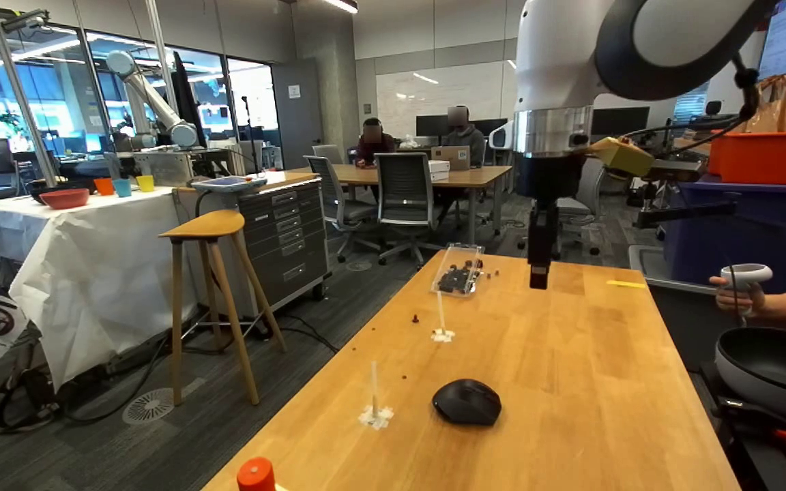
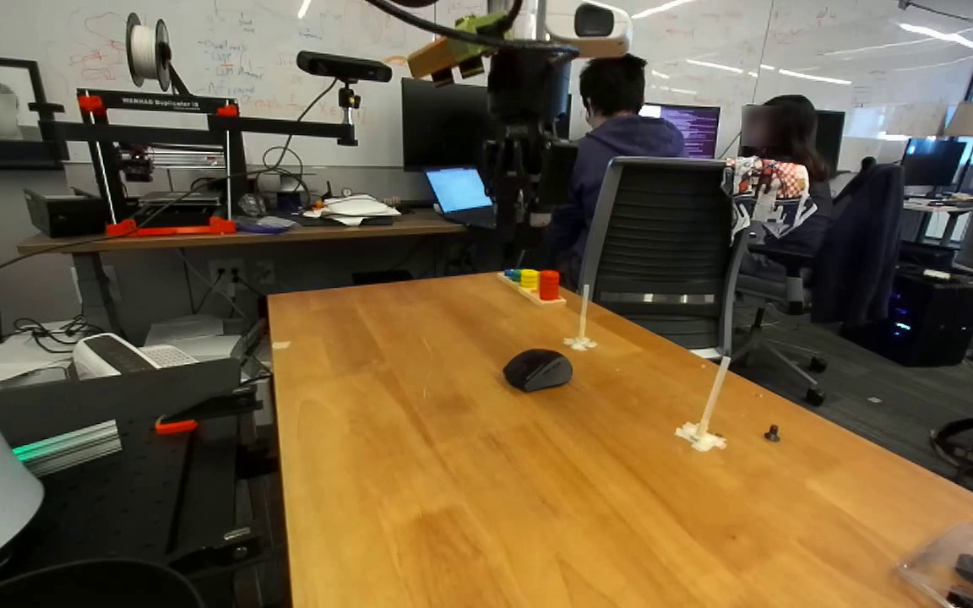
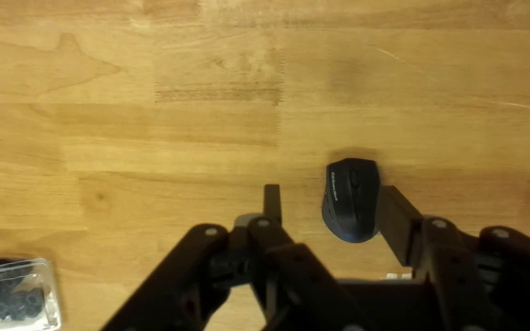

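My gripper (image 1: 539,283) points straight down, high over the wooden table, and nothing is held in it. In the wrist view its two fingers (image 3: 272,202) stand well apart, with bare wood showing beyond the gap. A black computer mouse (image 3: 352,202) lies on the tabletop far below, seen in that gap. It appears closer to the right-hand finger, which overlaps its edge in this view. In both exterior views the mouse (image 1: 467,402) rests flat on the table, apart from the gripper.
Two thin pale sticks rise from taped bases, a nearer stick (image 1: 374,389) and a farther stick (image 1: 441,312). A clear plastic box (image 1: 460,290) holds dark parts. A coloured stacking toy (image 2: 548,285) sits near the table's end. One small dark piece (image 2: 772,433) lies by a stick.
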Robot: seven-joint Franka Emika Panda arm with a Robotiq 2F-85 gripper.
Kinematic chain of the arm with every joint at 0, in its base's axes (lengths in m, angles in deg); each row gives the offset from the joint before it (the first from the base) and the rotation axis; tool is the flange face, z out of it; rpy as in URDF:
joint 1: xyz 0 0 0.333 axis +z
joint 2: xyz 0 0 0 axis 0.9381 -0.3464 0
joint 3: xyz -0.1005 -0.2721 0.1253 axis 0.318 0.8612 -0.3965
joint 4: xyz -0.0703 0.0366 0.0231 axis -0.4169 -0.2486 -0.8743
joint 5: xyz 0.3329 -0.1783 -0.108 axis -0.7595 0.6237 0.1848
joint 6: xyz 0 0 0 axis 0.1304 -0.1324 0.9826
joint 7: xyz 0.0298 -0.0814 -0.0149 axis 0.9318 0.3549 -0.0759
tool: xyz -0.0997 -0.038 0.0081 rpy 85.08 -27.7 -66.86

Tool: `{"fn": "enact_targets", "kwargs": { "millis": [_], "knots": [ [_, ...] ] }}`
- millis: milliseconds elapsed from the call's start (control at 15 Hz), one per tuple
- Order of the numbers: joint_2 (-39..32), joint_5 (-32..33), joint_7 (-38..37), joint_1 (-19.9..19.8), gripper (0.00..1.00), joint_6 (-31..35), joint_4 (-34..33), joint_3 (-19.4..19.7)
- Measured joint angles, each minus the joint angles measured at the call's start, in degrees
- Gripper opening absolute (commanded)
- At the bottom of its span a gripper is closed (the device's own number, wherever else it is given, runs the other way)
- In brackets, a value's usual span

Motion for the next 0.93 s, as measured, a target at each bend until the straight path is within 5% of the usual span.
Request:
{"fn": "enact_targets", "kwargs": {
  "millis": [267, 933],
  "knots": [
    [-7.3, 0.6, 0.0, 0.9, 0.01, 0.8, -4.5, -0.5],
    [-20.6, 7.8, -4.3, 3.5, 0.02, 2.0, -9.8, -0.5]
  ]
}}
